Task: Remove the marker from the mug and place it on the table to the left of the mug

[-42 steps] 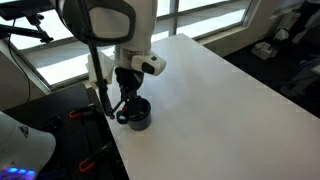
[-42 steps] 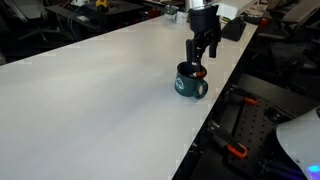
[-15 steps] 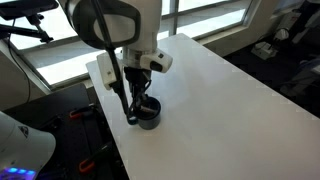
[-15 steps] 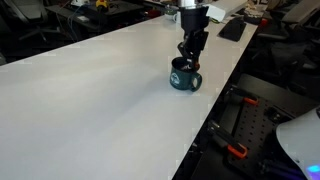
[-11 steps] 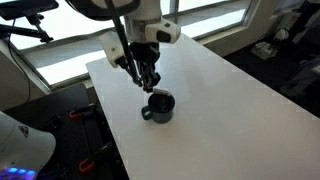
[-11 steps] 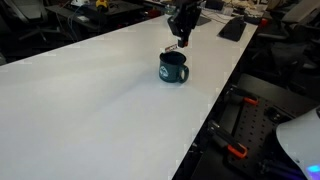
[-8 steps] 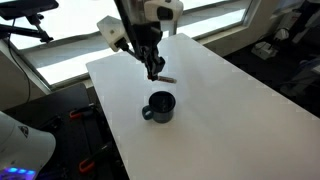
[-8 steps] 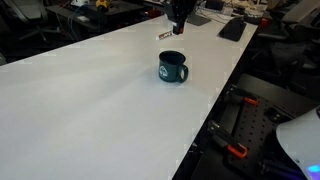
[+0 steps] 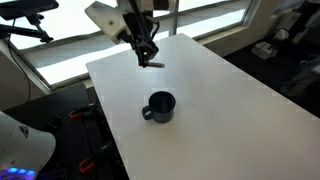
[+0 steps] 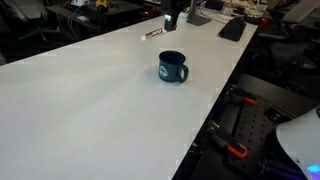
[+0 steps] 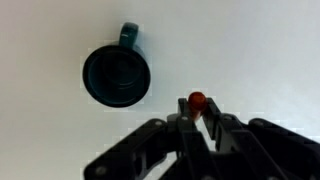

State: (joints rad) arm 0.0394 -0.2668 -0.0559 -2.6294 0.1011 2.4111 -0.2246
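While the marker [image 11: 197, 101] was gripped just right of centre in the wrist view, well apart from the mug [image 11: 117, 75] at upper left and above the white table [image 9: 220, 90], the step in hand looked to be carrying it to the mug's left. Doing that well would call for lowering it until it nearly lay flat, away from the mug, before letting go. The gripper [image 11: 198, 122] had its jaws narrowed to the marker's width, pinching it and touching nothing else.
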